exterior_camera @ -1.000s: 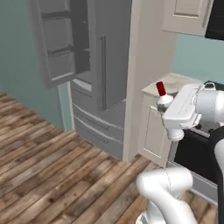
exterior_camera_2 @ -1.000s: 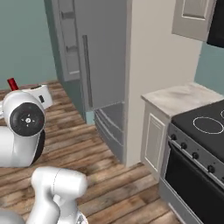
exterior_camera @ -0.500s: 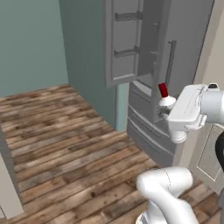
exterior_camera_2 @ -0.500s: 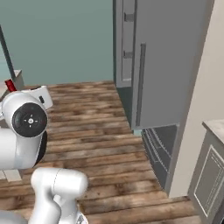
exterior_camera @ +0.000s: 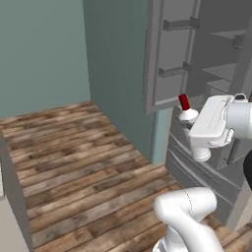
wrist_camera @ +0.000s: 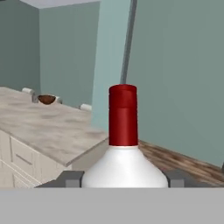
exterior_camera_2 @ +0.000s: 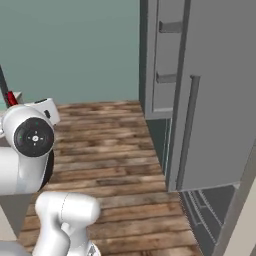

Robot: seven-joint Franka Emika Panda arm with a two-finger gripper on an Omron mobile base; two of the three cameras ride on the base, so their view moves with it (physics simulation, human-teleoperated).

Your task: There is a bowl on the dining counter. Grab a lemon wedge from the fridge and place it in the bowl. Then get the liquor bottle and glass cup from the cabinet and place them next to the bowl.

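Observation:
My gripper (wrist_camera: 124, 178) is shut on the liquor bottle (wrist_camera: 123, 144), a white bottle with a red cap, held upright between the fingertips (wrist_camera: 70, 178). The same bottle (exterior_camera: 185, 105) shows at the front of the hand in the left base view, and its red cap (exterior_camera_2: 11, 98) at the left edge of the right base view. Far off to the left in the hand view, a dark bowl (wrist_camera: 47, 99) sits on the beige marbled dining counter (wrist_camera: 52, 129). What lies in the bowl is too small to tell. The lemon wedge, glass cup and cabinet are out of view.
The grey fridge (exterior_camera_2: 220, 100) stands close on the right, its left door (exterior_camera: 172, 54) swung open with bare door shelves and its drawers (exterior_camera: 197, 167) below. Wooden floor (exterior_camera: 74, 162) spreads out to the left under a teal wall. Cream drawers (wrist_camera: 22, 164) front the counter.
The whole picture has shifted: the base has turned, so the stove and wall counter have left the views and the fridge now sits on the right. The bottle stays gripped.

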